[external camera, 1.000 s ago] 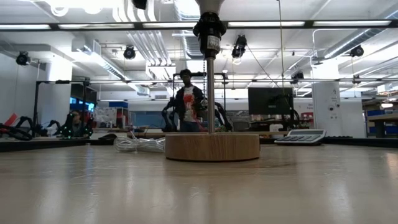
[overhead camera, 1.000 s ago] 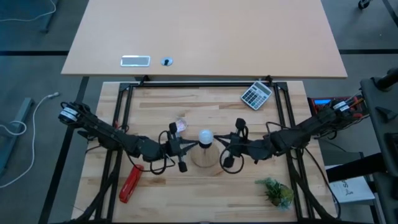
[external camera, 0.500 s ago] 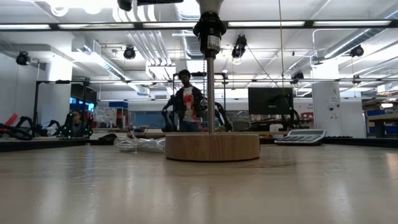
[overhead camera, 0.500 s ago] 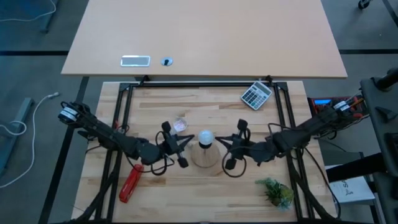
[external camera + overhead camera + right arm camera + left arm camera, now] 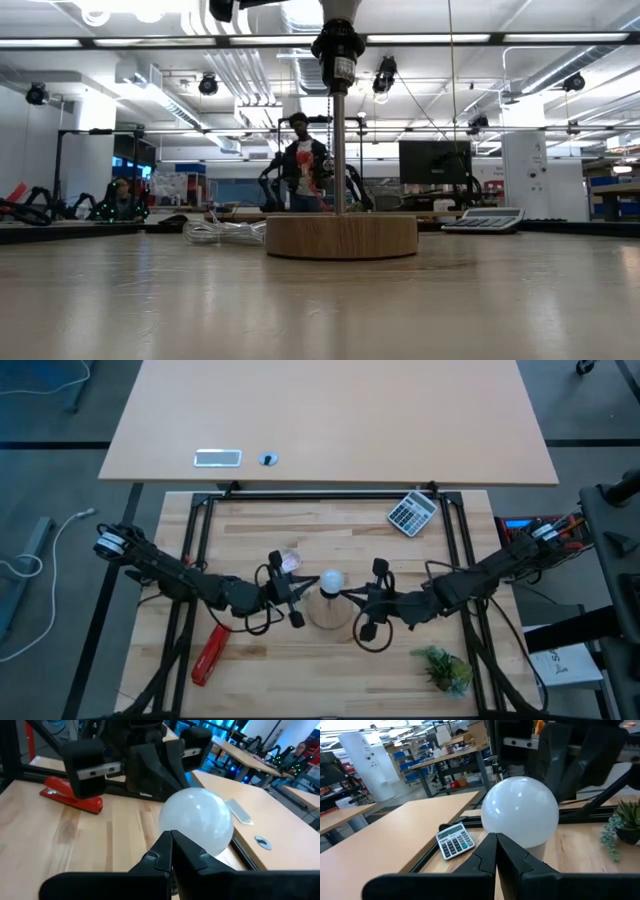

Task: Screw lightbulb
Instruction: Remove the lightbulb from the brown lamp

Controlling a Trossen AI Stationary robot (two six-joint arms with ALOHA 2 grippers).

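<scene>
The white lightbulb stands on top of a lamp post that rises from a round wooden disc at the table's middle. Its black socket shows at the top of the low view. My left gripper is shut and comes level at the bulb from the table's left. My right gripper is shut and comes at it from the right, slanting slightly down. The two fingertips stand on opposite sides of the bulb. The bulb's screw end is hidden. My left gripper has its shut fingertips against the lower part of the bulb's round side, coming level from the table's left. The bulb stands upright on the socket. My right gripper has its shut fingertips against the lower part of the bulb's round side, opposite the left gripper. It comes from the table's right, a little downward.
A red stapler lies near the front left, and a small green plant near the front right. A calculator lies at the far right. A clear plastic scrap lies just behind the left gripper. A tan tabletop lies beyond.
My right gripper has turned slightly and edged toward the table's front. My left gripper drew back a little from the bulb and has come up to it again. Both have stayed shut. The lamp has not moved.
</scene>
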